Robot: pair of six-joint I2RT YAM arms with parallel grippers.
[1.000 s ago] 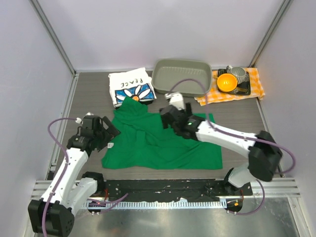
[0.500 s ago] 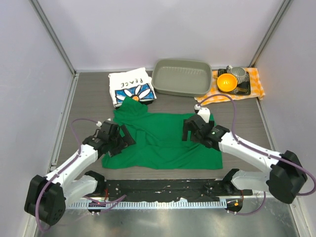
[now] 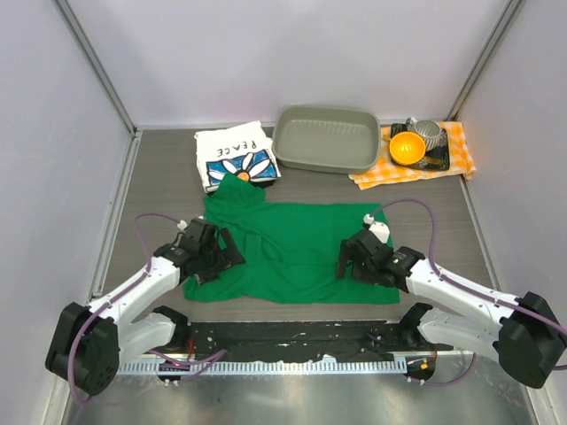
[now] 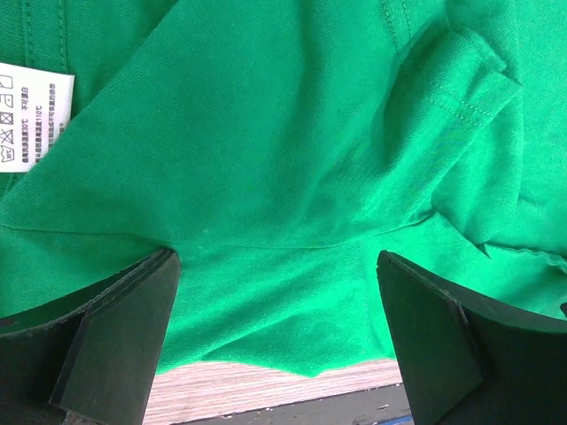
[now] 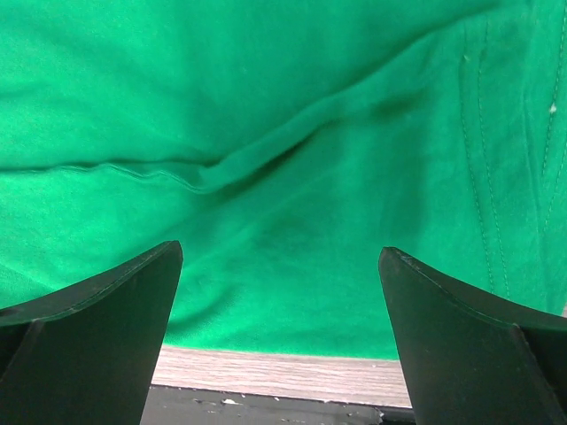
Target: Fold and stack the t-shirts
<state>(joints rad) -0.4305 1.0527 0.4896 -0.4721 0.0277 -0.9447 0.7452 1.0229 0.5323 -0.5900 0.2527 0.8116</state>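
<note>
The green t-shirt (image 3: pixel 292 252) lies spread and rumpled in the middle of the table, its top edge overlapping the folded white PEACE t-shirt (image 3: pixel 235 158) at the back left. My left gripper (image 3: pixel 215 254) hangs open over the green shirt's lower left part. In the left wrist view its fingers (image 4: pixel 106 328) straddle the green hem (image 4: pixel 276 261), with the white care label (image 4: pixel 35 106) at upper left. My right gripper (image 3: pixel 356 263) stands open over the lower right part, its jaws wide above the hem (image 5: pixel 279 252). Neither holds anything.
A grey tub (image 3: pixel 323 137) sits at the back centre. On the orange-and-white checked cloth (image 3: pixel 454 152) at the back right are an orange bowl (image 3: pixel 406 148) and a metal cup (image 3: pixel 428 133). A black rail (image 3: pixel 301 341) runs along the near edge, close to the hem.
The right arm has drawn back toward the near edge. The right gripper left the shirt's upper middle for its lower right; the left moved from beside the shirt onto its lower left. Both stayed open.
</note>
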